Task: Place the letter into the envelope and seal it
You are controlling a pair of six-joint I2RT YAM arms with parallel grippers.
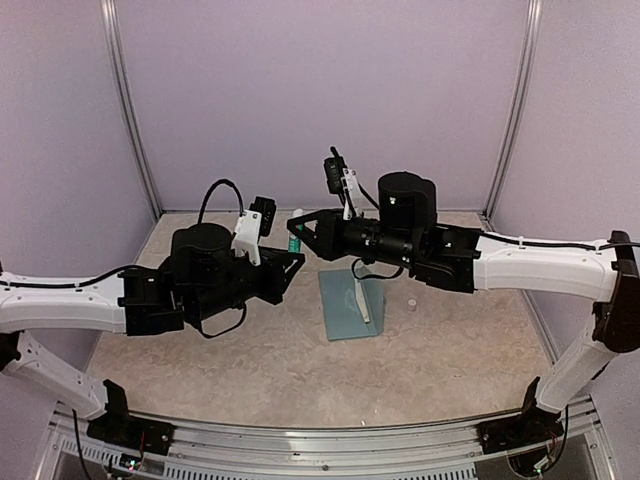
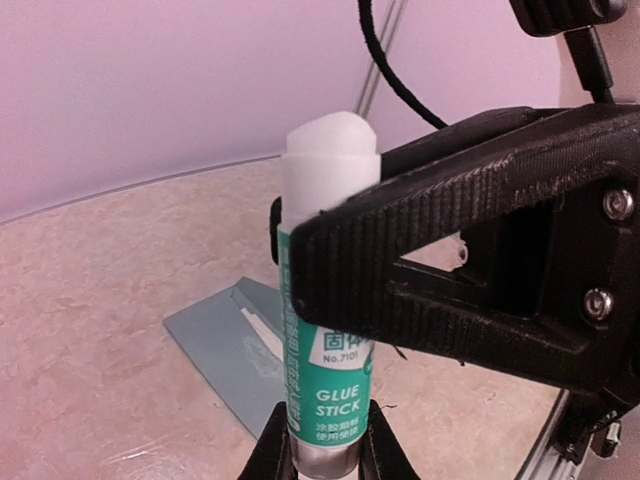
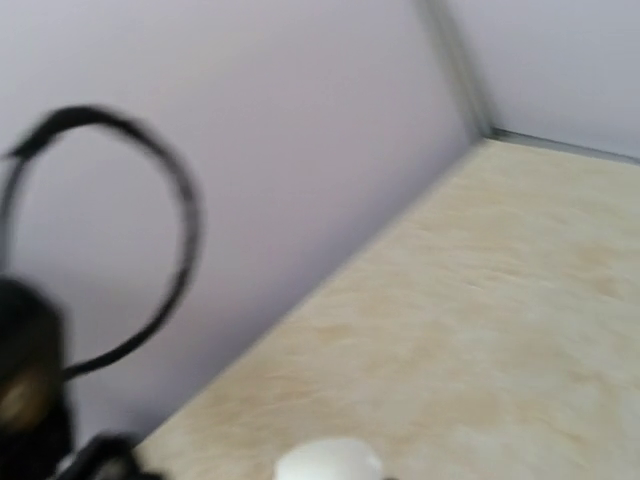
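The teal-blue envelope (image 1: 345, 310) lies flat on the table, flap open; it also shows behind the stick in the left wrist view (image 2: 210, 345). A white strip (image 1: 362, 298) runs along its flap fold; I cannot tell if it is the letter. Above the envelope's far end a green glue stick (image 1: 295, 241) stands upright in the air. My left gripper (image 2: 322, 448) is shut on its base. My right gripper (image 1: 304, 232) is shut across the stick's upper body (image 2: 335, 385), its black fingers (image 2: 450, 225) clamping just below the bare white glue tip (image 2: 330, 150). The blurred right wrist view shows only that tip (image 3: 328, 462) of the stick.
A small white cap-like piece (image 1: 411, 301) lies on the table just right of the envelope. Lilac walls with metal corner posts (image 1: 130, 110) close the back and sides. Both arms meet over the middle of the beige table (image 1: 200, 370).
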